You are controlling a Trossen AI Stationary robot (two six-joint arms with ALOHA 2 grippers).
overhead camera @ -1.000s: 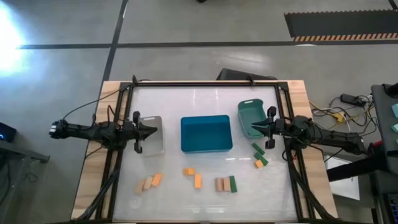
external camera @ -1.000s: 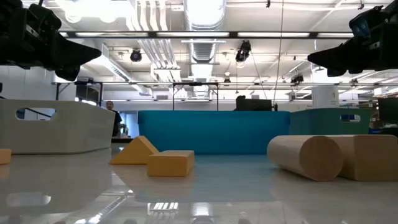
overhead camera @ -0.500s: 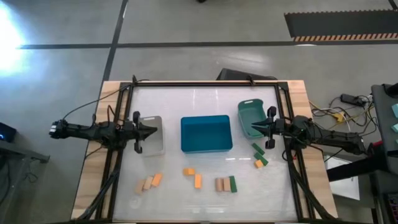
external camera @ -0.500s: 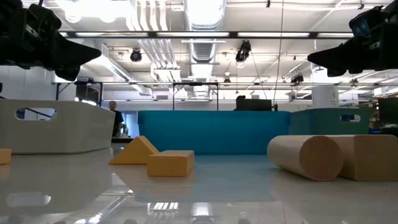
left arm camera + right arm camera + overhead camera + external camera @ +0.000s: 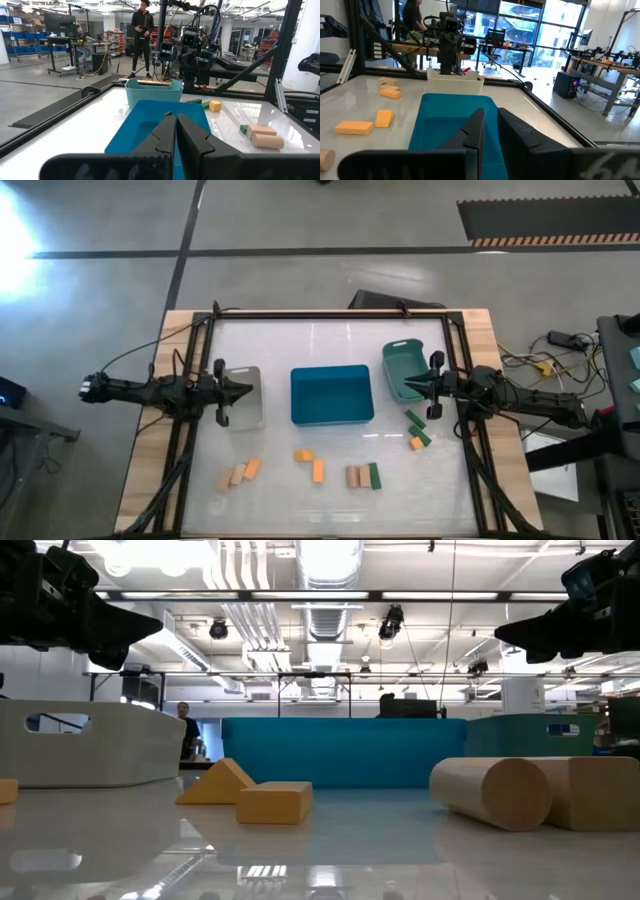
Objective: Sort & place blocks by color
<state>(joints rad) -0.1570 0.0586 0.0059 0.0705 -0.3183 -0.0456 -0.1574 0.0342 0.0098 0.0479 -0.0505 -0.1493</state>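
Several small blocks lie flat on the white table in front of the bins: tan and orange ones [image 5: 238, 473] at the left, two orange ones [image 5: 311, 464], two tan ones [image 5: 353, 476] beside a green one [image 5: 374, 475], and green and orange ones [image 5: 417, 431] at the right. My left gripper [image 5: 250, 390] hovers shut and empty over the grey-white bin [image 5: 245, 412]; it also shows in the left wrist view [image 5: 175, 120]. My right gripper [image 5: 407, 387] hovers over the teal bin [image 5: 400, 360], its fingers almost together and empty; it also shows in the right wrist view [image 5: 491, 115].
A blue bin [image 5: 332, 395] stands at the table's middle between the grey-white and teal bins. A dark frame [image 5: 330, 315] runs round the table. In the low view an orange wedge [image 5: 222, 783], an orange block [image 5: 273, 803] and a tan cylinder [image 5: 490, 790] lie near. People stand in the room beyond.
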